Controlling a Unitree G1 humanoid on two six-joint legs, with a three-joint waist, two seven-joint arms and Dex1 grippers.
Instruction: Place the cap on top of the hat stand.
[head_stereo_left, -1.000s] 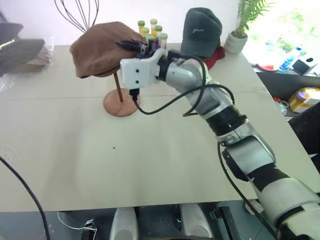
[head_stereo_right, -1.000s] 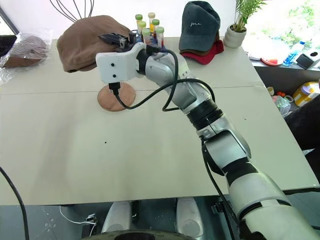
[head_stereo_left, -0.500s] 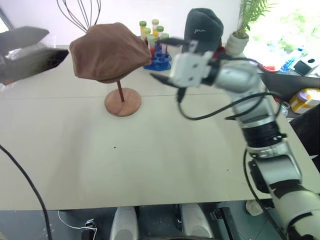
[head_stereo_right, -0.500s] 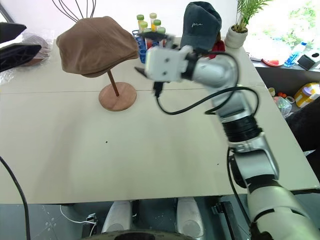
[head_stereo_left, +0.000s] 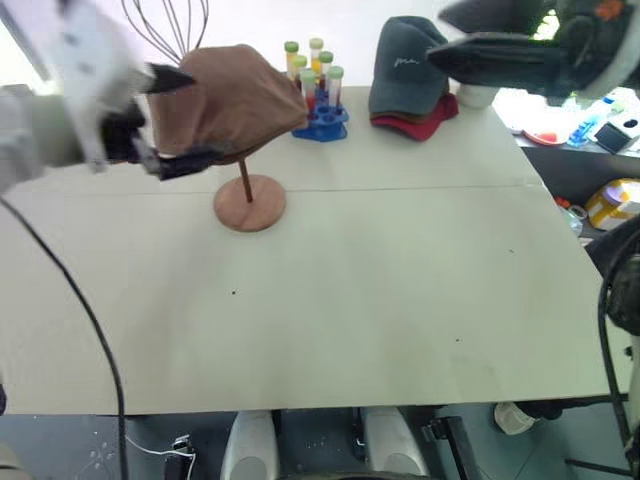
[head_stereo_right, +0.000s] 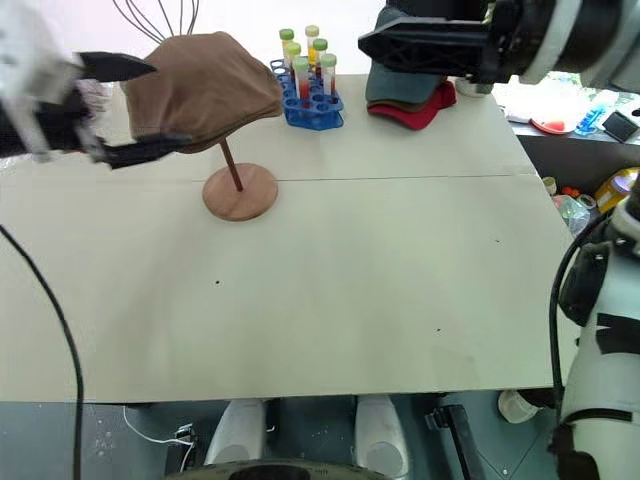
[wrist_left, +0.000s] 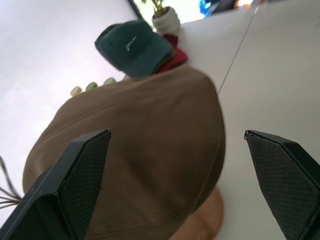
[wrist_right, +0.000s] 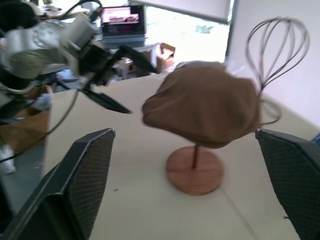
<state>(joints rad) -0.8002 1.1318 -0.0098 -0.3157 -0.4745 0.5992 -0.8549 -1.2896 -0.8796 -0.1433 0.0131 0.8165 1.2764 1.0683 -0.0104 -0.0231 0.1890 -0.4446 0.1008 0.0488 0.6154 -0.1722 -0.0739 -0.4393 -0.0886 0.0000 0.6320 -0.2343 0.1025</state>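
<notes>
The brown cap (head_stereo_left: 240, 95) sits on the hat stand, whose thin rod runs down to the round wooden base (head_stereo_left: 250, 204); the top disc is hidden under the cap. My left gripper (head_stereo_left: 180, 118) is open at the cap's left edge, one finger above it and one below. In the left wrist view the cap (wrist_left: 145, 150) spans the space between the wide-spread fingers (wrist_left: 75, 175). My right gripper (head_stereo_left: 448, 35) is open and empty, raised at the back right and pointing left. Its wrist view looks across at the cap (wrist_right: 202, 110) and the base (wrist_right: 195, 175).
A blue rack of test tubes (head_stereo_left: 318, 112) stands just right of the cap. A dark grey baseball cap (head_stereo_left: 405, 70) lies on red fabric at the back. A dark wire-frame stand (head_stereo_left: 165, 25) rises behind the hat stand. The near half of the table (head_stereo_left: 350, 320) is bare.
My right gripper let go of the cap, opened, and pulled away up and to the right. My left gripper came in from the left to the cap's edge. The cap stays on the stand.
</notes>
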